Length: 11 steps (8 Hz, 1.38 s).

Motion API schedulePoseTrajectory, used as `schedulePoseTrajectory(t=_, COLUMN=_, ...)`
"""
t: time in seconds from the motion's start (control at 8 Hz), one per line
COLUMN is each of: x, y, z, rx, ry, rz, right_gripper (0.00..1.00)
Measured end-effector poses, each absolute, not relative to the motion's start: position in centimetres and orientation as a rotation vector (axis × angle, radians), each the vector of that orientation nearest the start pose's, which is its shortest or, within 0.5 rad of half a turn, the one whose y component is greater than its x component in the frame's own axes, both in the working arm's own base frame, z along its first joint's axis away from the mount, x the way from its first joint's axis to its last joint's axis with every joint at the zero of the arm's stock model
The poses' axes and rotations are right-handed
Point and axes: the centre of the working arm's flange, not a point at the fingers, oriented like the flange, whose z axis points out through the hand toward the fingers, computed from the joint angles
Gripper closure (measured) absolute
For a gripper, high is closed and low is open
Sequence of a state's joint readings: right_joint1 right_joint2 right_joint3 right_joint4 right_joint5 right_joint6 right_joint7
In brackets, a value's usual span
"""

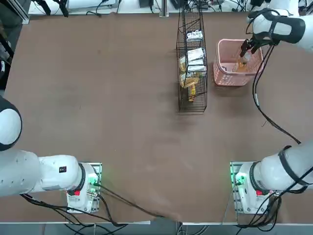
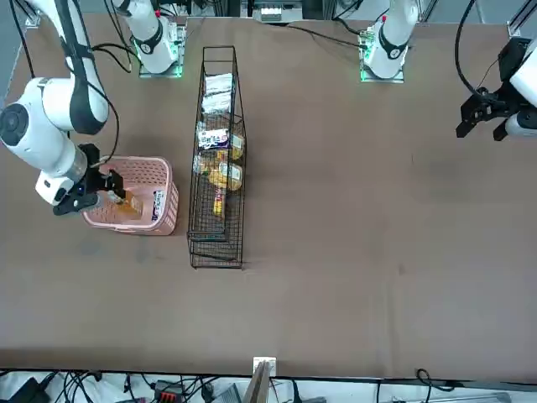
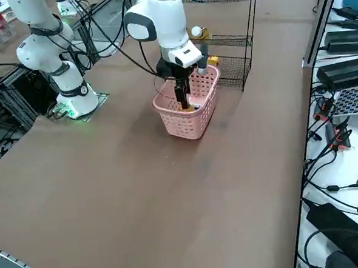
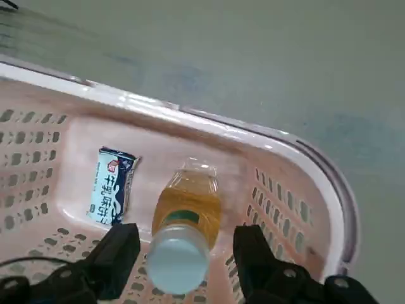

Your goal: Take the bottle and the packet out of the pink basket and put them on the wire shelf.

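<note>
The pink basket [image 1: 226, 78] [image 4: 285, 190] stands just right of the wire shelf [image 1: 192, 105] [image 2: 216, 252]. Inside it, the bottle [image 4: 186, 199] [image 1: 241, 63] of amber liquid stands tilted with its white cap up. My right gripper [image 4: 186, 233] [image 1: 246, 49] reaches down into the basket, one finger on each side of the bottle just below the cap, just starting to close on it. The packet [image 4: 112, 187], white with blue and dark print, lies flat on the basket floor beside the bottle, untouched. Seen from the right side, the gripper [image 3: 181, 97] is low inside the basket [image 3: 184, 124].
The wire shelf holds several white and yellow-orange packets [image 1: 194, 58] on its tiers. The basket's wall [image 2: 159, 222] nearest the shelf is about a hand's width from the rack. The right arm's cable [image 1: 259, 105] trails over the table behind the basket.
</note>
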State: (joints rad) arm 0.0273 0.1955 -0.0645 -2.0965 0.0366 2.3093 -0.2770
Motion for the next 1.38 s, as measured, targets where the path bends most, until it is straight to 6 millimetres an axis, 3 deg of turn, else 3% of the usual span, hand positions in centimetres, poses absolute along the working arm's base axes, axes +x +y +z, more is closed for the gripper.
schedulePoseTrajectory(t=1.38, x=56.6, y=-2.0, z=30.6, rx=-3.118, ry=-0.202, rz=0.035, right_gripper=0.11)
